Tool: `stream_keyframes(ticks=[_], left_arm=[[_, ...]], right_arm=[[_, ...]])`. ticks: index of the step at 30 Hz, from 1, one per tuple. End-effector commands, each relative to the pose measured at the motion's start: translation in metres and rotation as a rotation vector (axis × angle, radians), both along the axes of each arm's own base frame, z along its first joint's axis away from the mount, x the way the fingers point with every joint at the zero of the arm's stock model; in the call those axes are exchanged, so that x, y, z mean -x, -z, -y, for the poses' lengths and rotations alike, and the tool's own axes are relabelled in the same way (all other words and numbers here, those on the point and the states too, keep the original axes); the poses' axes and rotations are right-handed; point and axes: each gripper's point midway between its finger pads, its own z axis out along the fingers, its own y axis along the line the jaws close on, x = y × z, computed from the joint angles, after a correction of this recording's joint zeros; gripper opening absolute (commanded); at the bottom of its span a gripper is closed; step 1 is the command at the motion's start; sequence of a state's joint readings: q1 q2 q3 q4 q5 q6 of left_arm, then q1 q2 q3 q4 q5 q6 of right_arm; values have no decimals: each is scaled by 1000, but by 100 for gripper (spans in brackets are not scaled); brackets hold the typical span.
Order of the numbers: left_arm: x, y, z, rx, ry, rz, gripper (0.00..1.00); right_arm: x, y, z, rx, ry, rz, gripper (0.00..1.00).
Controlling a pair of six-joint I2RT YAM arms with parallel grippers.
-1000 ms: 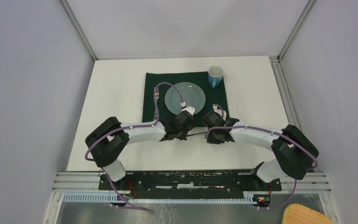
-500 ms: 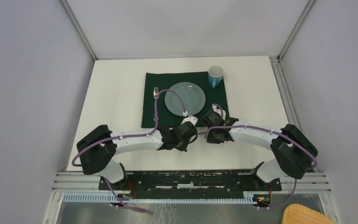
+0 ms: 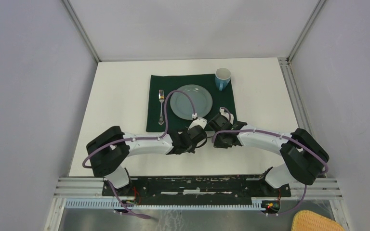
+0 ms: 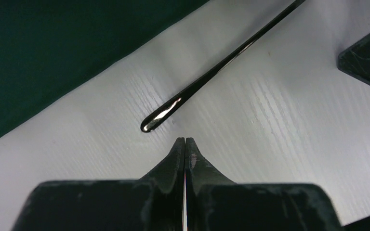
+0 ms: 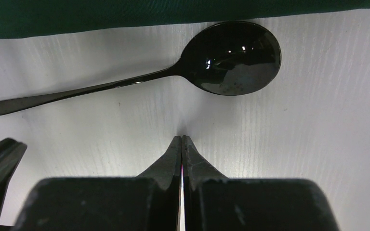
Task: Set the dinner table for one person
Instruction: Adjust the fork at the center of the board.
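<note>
Right wrist: spoon (image 5: 221, 60) flat on dinner table (image 5: 294, 144); light, stiff, slick. I'd pinch handle. Left gripper (image 4: 185, 142), right gripper (image 5: 181, 139) closed, empty.

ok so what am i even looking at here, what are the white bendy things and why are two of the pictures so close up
Those are robot arms, a left arm and a right arm, bolted at the near edge of a white table. The wide picture comes from a fixed camera above and behind them. Each close-up comes from a small camera on one wrist, looking past that arm's own black fingers.

On the table lies a dark green cloth with a plate, a fork to its left and a blue cup at the far right corner. A dark spoon lies on the bare table just off the cloth's near edge.

The left fingers and right fingers are shut and hold nothing.
</note>
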State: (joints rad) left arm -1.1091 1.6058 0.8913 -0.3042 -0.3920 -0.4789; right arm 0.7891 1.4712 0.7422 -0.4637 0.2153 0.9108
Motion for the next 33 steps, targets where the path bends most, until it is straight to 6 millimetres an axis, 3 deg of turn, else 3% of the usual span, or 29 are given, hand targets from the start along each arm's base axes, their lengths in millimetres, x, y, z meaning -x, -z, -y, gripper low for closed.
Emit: stream_keyframes(ticks=[1, 14, 25, 33], left_arm=[[-31, -13, 21, 52, 12, 94, 2], [-59, -34, 6, 61, -31, 135, 2], [-68, -1, -3, 56, -50, 81, 2], [-63, 6, 2, 72, -45, 41, 2]], right_arm=[[0, -2, 11, 31, 11, 22, 0], [1, 2, 14, 36, 24, 21, 0], [1, 4, 16, 34, 36, 15, 0], [-1, 6, 15, 34, 36, 11, 0]])
